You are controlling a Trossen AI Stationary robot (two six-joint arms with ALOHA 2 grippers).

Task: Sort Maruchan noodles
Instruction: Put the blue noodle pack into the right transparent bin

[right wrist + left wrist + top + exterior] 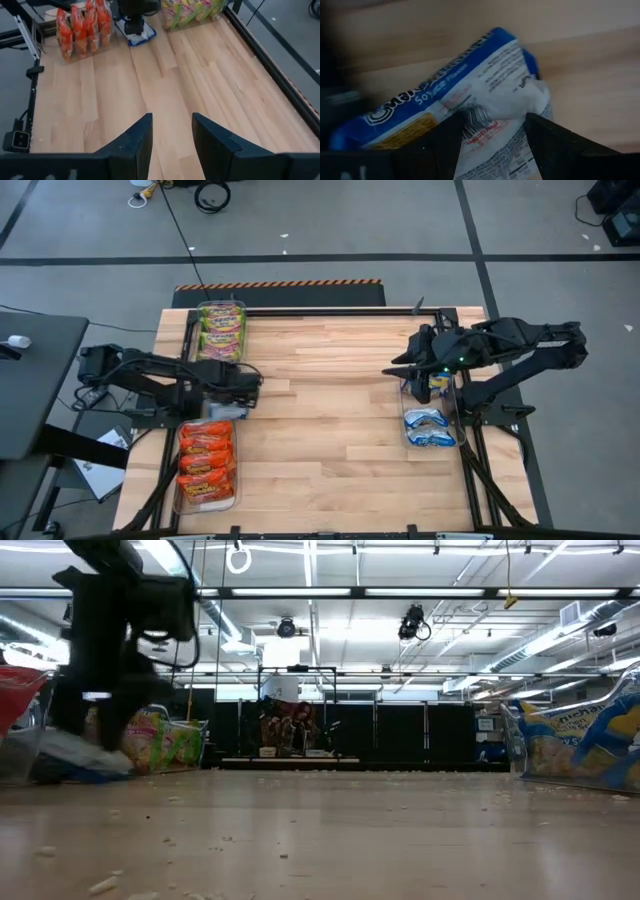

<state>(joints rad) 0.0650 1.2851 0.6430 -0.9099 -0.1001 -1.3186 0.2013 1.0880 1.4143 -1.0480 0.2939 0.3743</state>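
Observation:
My left gripper stands at the table's left side, between the two left bins, shut on a blue-white Maruchan packet. In the low view that packet sits close to the tabletop under the arm. Orange-red packets stand in a clear bin near the left near corner. Green-pink-yellow packets fill a bin at the left far corner. More blue-white packets lie in a bin at the right. My right gripper hovers open over bare wood beside that bin. My left gripper pinches the blue-white packet between its two fingers at one crumpled end, where the white printed back shows. The rest of the packet reaches out beyond the fingertips. Whether it is lifted clear of the table, I cannot tell.
The middle of the wooden table is bare, with small crumbs on it in the low view. Black frame rails run along the far edge and both sides. A dark side table stands left of the bench.

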